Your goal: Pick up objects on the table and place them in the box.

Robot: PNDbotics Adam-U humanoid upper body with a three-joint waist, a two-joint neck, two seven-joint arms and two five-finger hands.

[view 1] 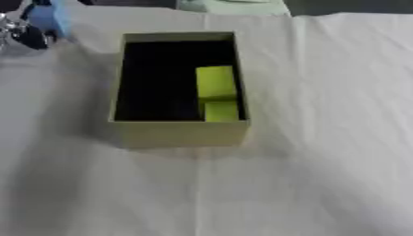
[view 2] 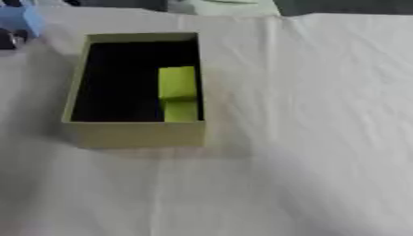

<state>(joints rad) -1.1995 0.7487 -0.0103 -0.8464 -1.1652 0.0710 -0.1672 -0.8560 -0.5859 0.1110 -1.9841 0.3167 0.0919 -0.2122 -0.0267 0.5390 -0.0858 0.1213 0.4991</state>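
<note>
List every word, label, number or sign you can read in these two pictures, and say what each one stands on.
None can be read. The box has plain walls with no print, the yellow-green block inside it is unmarked, and the white cloth is bare. The blue thing at the far left corner is too blurred to show any text.

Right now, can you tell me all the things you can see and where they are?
box: one, tan with a dark inside, open, on the cloth left of middle.
block: one yellow-green shape, maybe two pieces end to end, inside the box along its right wall.
cloth: one, white and wrinkled, covering the table.
pale green thing: one, at the far edge, past the cloth; cannot tell what it is.
blue thing: one, blurred, at the far left corner beside something dark and shiny; could be part of the robot, cannot tell.
robot hand: none that I can make out clearly in either view.
</note>
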